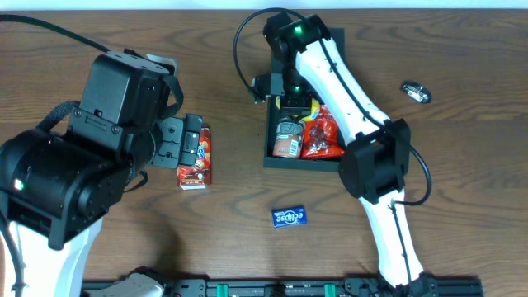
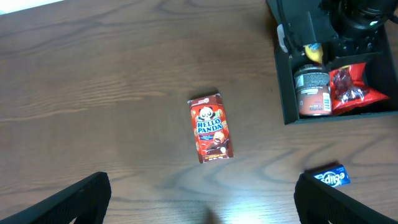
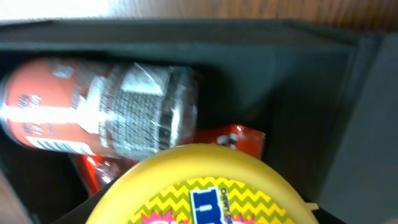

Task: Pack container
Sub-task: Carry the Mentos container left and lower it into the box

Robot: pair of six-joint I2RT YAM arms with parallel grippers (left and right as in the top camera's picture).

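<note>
Left arm (image 1: pixel 66 165) & right arm (image 1: pixel 340 74) are being shown w/ white links, black joint housings; a green LED (image 1: pixel 295 31) is being lit on each, black cables (image 1: pixel 238 41) being looped alongside.

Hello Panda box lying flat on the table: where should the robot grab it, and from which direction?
Probably its two long sides, mid-length, coming straight down. The Hello Panda box lies flat, its narrow width lined up between the fingers of the open left end effector.
</note>
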